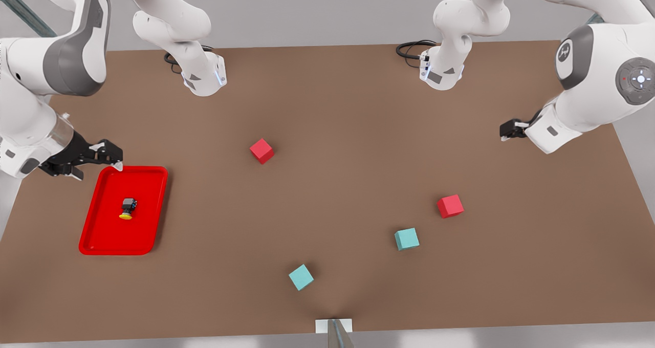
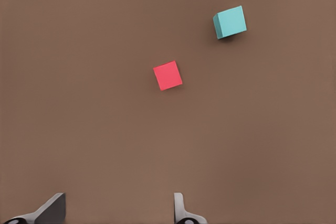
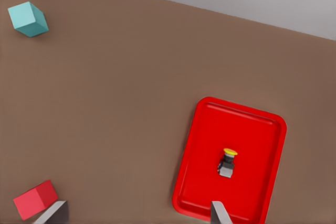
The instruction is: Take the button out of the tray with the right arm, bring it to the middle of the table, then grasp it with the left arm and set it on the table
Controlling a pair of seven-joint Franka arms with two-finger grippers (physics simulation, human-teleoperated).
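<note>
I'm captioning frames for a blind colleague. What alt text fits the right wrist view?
A small yellow-capped button lies on its side inside a red tray on a brown table, below the right tool, which has one open fingertip over the tray's near edge and the other off the tray. A red cube and a teal cube sit on the table apart from the tray.

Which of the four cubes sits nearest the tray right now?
The red cube toward the far side of the table, up and right of the tray in the front view. The other red cube and both teal cubes lie farther right.
</note>
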